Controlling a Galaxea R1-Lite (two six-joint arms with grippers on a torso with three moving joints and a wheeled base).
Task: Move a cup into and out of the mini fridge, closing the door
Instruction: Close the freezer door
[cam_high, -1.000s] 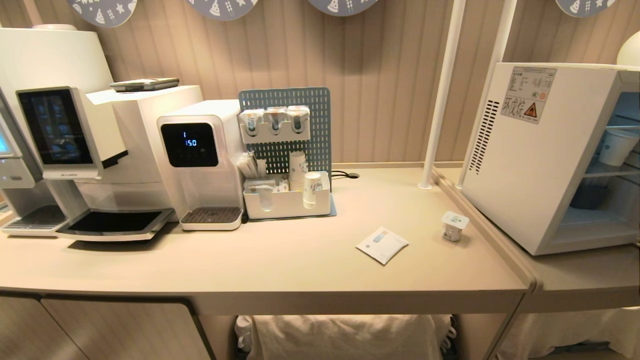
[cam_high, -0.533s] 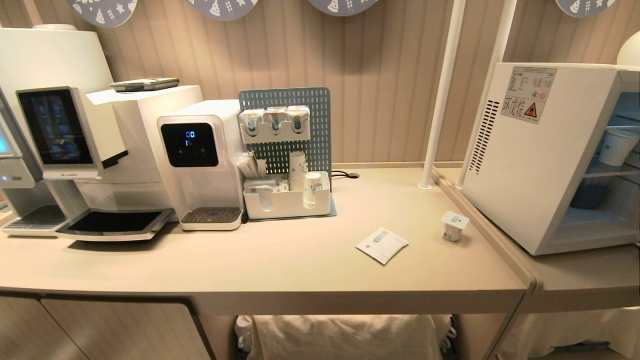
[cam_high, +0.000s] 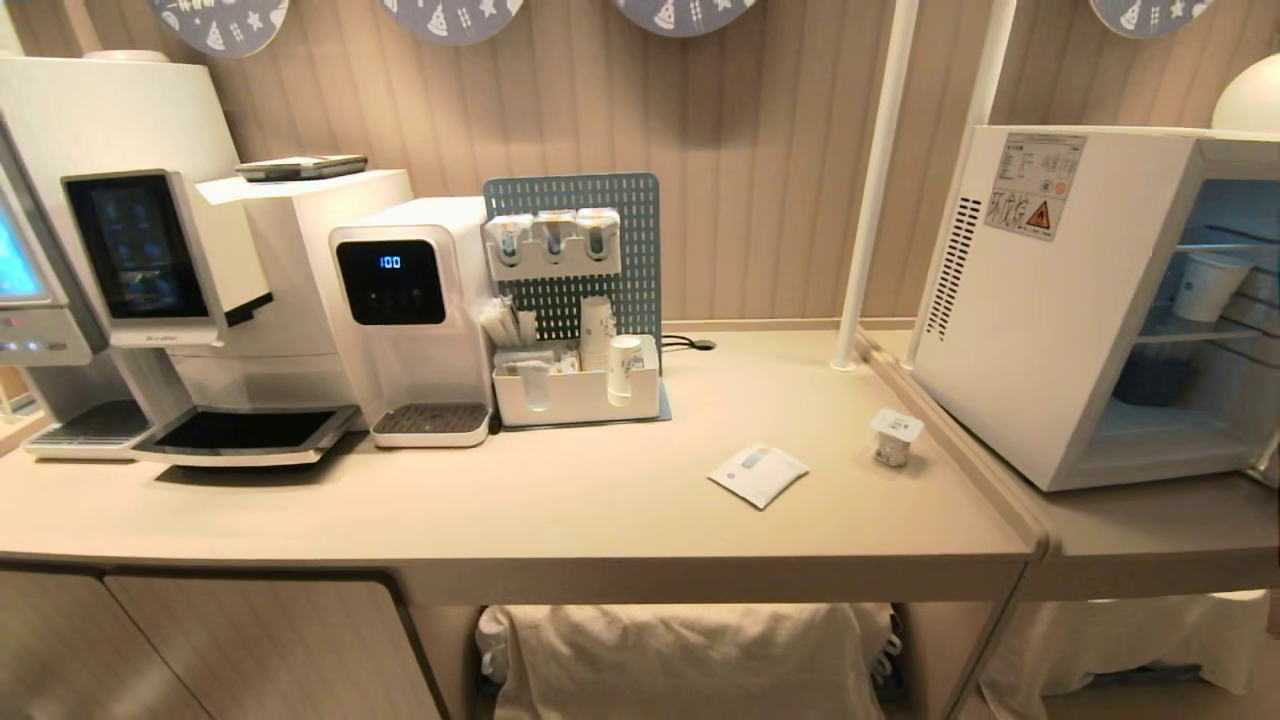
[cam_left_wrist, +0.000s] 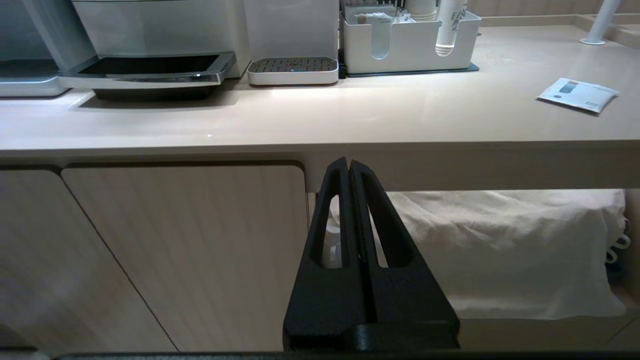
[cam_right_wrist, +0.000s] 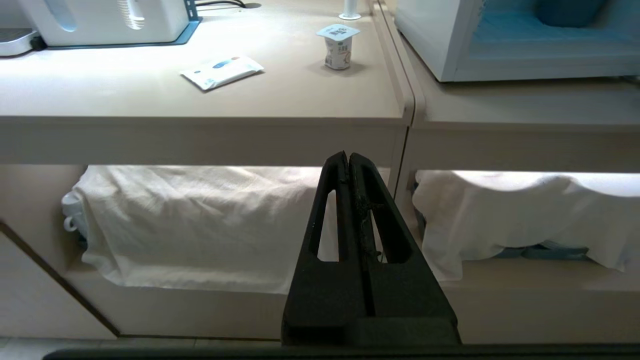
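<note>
Both closed grippers sit below the counter's front edge. Beyond the right gripper (cam_right_wrist: 348, 159) and up on the beige laminate counter (cam_high: 560, 520) stands the tiny white foil-lidded plastic cup (cam_right_wrist: 337, 46) — a flat white paper sachet (cam_right_wrist: 222, 71) lies to its left, the boxy white mini fridge (cam_high: 1050, 300) to its right. Above the left gripper (cam_left_wrist: 348, 165), at the counter's back, stands a white plastic organiser tray (cam_left_wrist: 407, 45) — right of a drip tray (cam_left_wrist: 293, 71).
</note>
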